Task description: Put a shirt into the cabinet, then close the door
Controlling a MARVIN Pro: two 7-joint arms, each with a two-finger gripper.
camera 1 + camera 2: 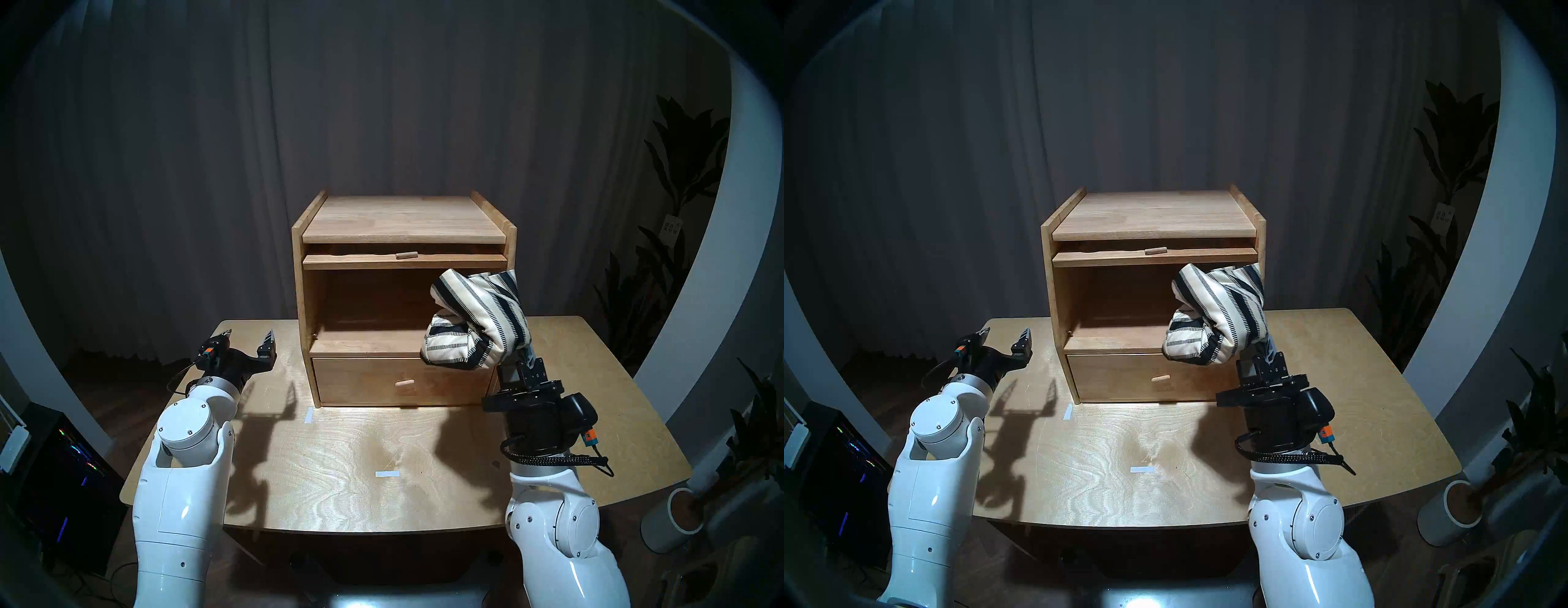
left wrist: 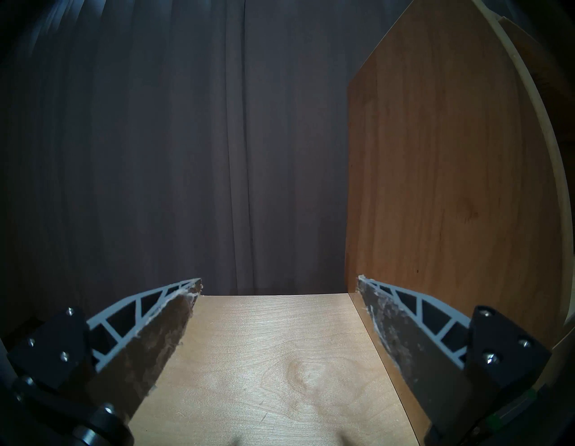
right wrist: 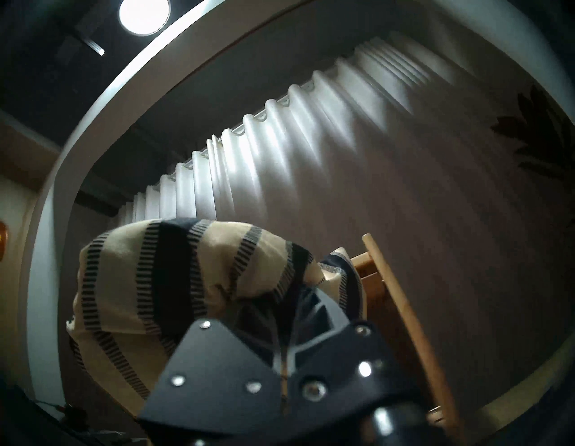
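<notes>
Nearest you, your right gripper (image 1: 524,354) pinched the soft, light shirt (image 1: 477,318) by its lower folds at the cabinet (image 1: 403,297) mouth's right side, your left gripper (image 1: 248,339) spread empty.

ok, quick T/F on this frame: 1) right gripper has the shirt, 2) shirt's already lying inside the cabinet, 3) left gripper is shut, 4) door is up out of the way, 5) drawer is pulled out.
1) The right gripper holds the shirt. True.
2) The shirt lies inside the cabinet. False: it is held up in the air in front of the compartment's right side, not resting on its floor.
3) The left gripper is shut. False: its fingers are spread apart and hold nothing.
4) The door is raised. True: it lies flat under the top, and the compartment stands open.
5) The drawer is pulled out. False: its front sits flush.
</notes>
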